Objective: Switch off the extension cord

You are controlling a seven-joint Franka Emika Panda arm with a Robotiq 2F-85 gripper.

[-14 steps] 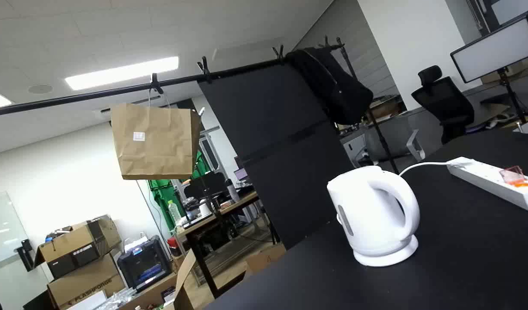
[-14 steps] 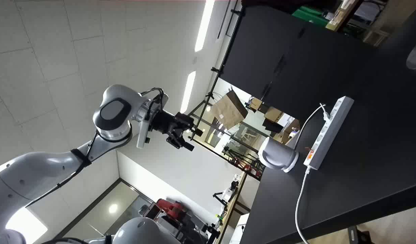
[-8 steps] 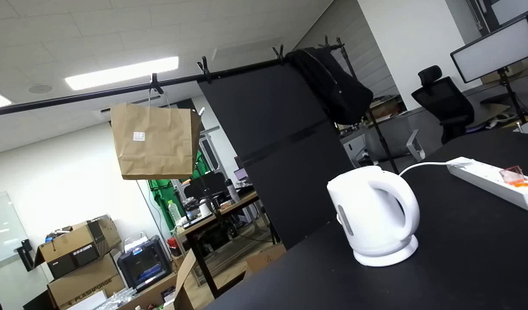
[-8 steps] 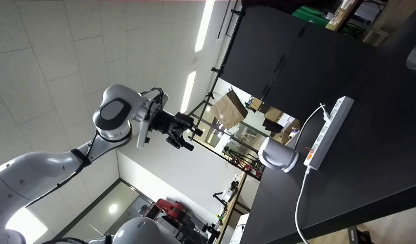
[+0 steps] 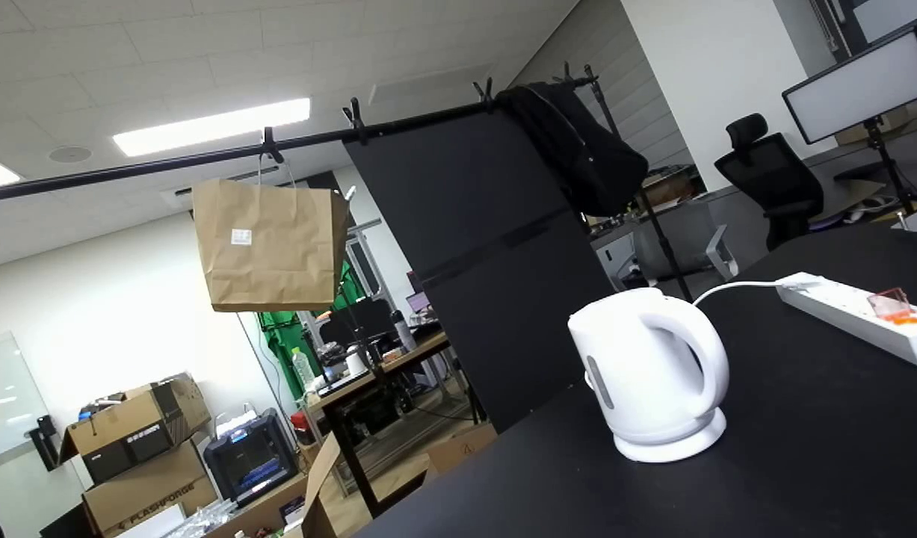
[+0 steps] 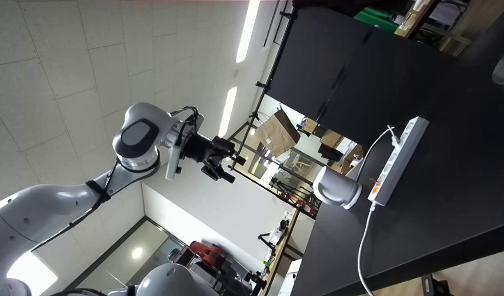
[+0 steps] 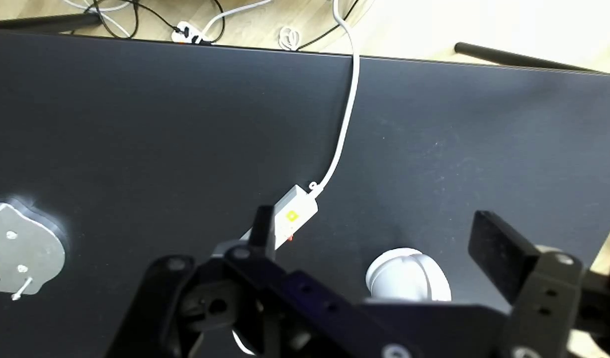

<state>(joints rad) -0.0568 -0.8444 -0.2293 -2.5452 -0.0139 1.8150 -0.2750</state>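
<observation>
The extension cord, a long flat white strip, lies on the black table in both exterior views point(image 5: 847, 310) point(image 6: 401, 158) and in the wrist view point(image 7: 302, 205). Its orange switch point(image 6: 376, 189) is at the end where the white cable point(image 6: 362, 250) leaves; a clear reddish cover point(image 5: 888, 303) stands raised beside it. A plug sits in the far end. My gripper point(image 6: 234, 169) is open and empty, high above the table and well apart from the strip. In the wrist view the gripper point(image 7: 379, 238) has its fingers wide apart; the left finger hides part of the strip.
A white kettle point(image 5: 641, 373) stands on the table point(image 5: 787, 448) beside the strip; it also shows in the wrist view point(image 7: 401, 278). A flat grey piece point(image 7: 24, 253) lies on the table. A paper bag point(image 5: 271, 246) hangs from a black rail in the background.
</observation>
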